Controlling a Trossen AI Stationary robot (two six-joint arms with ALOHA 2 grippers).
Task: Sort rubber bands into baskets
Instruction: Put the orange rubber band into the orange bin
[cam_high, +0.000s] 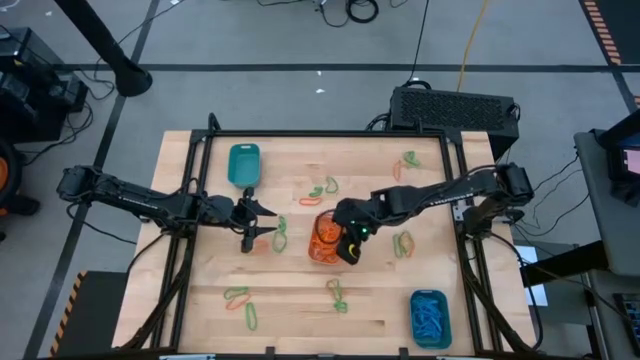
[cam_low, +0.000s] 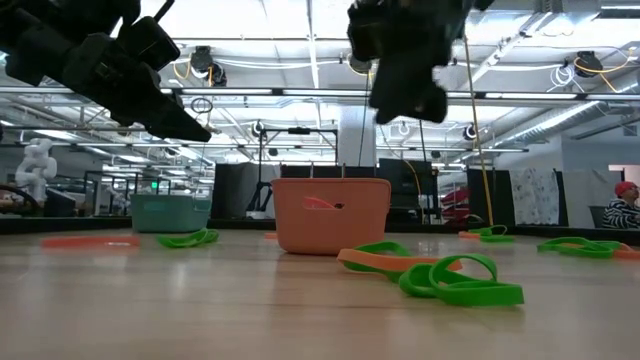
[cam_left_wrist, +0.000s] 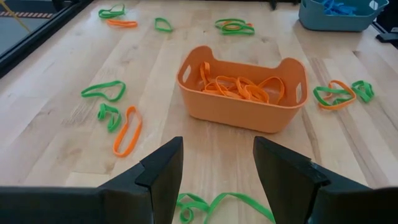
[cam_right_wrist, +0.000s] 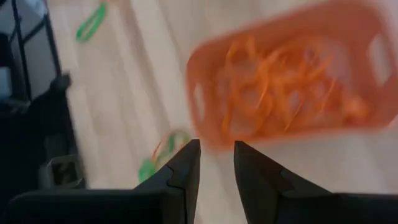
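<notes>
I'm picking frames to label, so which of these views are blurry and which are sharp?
Right wrist view: the orange basket and its orange bands are smeared by motion blur. Left wrist view: sharp, the same basket crisp. Low view: near green bands sharp, arms dark against bright ceiling lights. High view: evenly lit.

From above we look straight down on the whole wooden table (cam_high: 300, 300), both arms included. Our low camera sits at tabletop height, facing level across the boards into the room behind. The left wrist camera faces forward and down past its own fingers (cam_left_wrist: 165, 174), close to the orange basket (cam_left_wrist: 242, 93). The right wrist camera looks steeply down on that same basket (cam_right_wrist: 286, 81) from close above. We see the basket in all four views (cam_high: 325, 240) (cam_low: 330, 212).
</notes>
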